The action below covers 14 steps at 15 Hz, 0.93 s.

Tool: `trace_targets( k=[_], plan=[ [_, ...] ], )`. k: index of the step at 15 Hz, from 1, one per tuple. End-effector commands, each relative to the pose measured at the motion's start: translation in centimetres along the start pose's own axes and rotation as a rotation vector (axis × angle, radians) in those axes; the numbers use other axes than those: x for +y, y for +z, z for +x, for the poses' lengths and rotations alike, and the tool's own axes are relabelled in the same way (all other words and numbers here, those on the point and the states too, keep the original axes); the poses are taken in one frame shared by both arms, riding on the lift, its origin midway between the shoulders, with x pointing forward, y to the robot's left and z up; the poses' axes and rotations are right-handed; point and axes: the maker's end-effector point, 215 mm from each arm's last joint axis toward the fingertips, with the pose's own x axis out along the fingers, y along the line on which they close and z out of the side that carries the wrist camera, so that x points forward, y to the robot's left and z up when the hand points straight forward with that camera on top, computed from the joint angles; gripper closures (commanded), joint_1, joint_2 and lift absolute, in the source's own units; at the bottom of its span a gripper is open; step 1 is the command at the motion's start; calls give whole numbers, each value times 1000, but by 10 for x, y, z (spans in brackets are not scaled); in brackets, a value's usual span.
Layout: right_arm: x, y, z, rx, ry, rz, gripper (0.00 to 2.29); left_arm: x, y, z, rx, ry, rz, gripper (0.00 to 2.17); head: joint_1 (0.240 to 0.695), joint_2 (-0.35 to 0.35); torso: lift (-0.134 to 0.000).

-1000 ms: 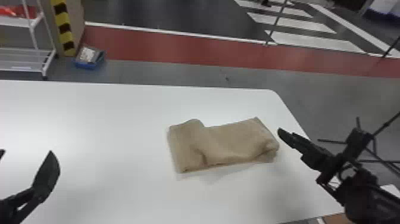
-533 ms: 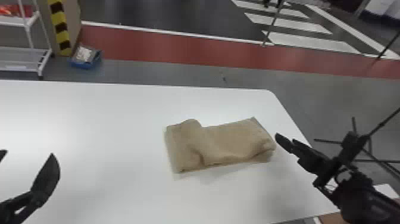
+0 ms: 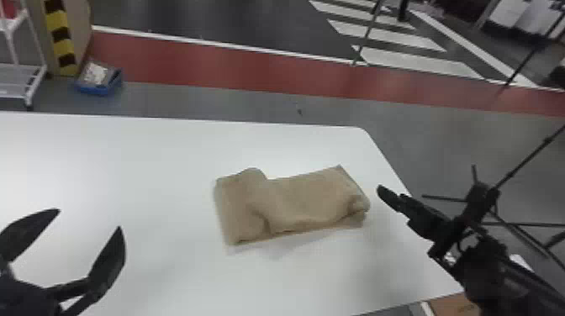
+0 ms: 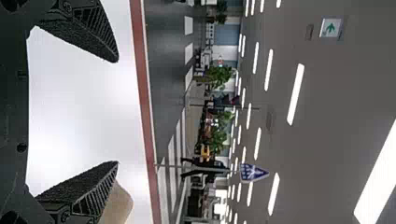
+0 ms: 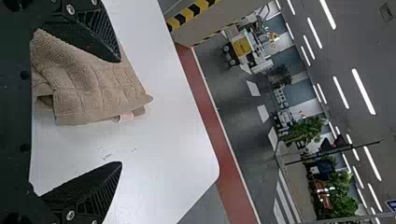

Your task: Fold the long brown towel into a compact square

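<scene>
The brown towel [image 3: 311, 199] lies folded into a short, uneven rectangle on the white table, right of centre, its left end raised in a thick fold. Over the table's front left, my left gripper [image 3: 88, 222] stands open, well away from the cloth. My right gripper [image 3: 384, 193] is just right of the towel's right end, not holding it. In the left wrist view the left gripper [image 4: 116, 112] has widely parted fingers, with a bit of towel [image 4: 119, 205] behind one. Between and behind the open right gripper [image 5: 120, 112], the right wrist view has the towel [image 5: 93, 88] with a small label.
The white table [image 3: 147, 168] has a rounded far right corner. Beyond it on the floor are a blue box [image 3: 101, 80] and a white wire shelf [image 3: 21, 75] at the far left. Thin black stand legs [image 3: 521, 223] stand past the right edge.
The head view has shifted slightly, and the left gripper now shows more fully at the lower left. The towel keeps its shape, and the right gripper stays beside its right end.
</scene>
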Motion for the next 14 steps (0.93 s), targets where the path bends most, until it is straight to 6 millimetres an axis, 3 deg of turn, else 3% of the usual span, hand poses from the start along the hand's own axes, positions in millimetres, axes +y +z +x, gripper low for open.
trace_targets(
  k=[1, 4, 7, 9, 10, 13, 14],
  plan=[
    [15, -4, 5, 13, 34, -15, 117, -28, -1, 14, 11, -50, 0, 100, 695, -350, -123],
    [37, -7, 8, 13, 73, -26, 124, -54, -22, 22, 93, -117, -46, 100, 695, -350, -123],
    [41, -8, 8, 13, 80, -25, 127, -84, -21, 39, 118, -177, -60, 100, 695, -350, -123],
    [29, -7, 1, 5, 59, -11, 130, -115, -21, 56, 144, -235, -33, 100, 695, -350, -123],
    [20, -4, -4, -6, 42, -2, 130, -131, -33, 63, 189, -266, -30, 100, 695, -350, -123],
    [-14, 6, -29, -42, -13, 39, 130, -156, -63, 84, 323, -331, -66, 100, 695, -350, -123],
    [-23, 9, -37, -55, -30, 50, 130, -164, -62, 91, 330, -351, -60, 103, 695, -350, -123]
  ],
)
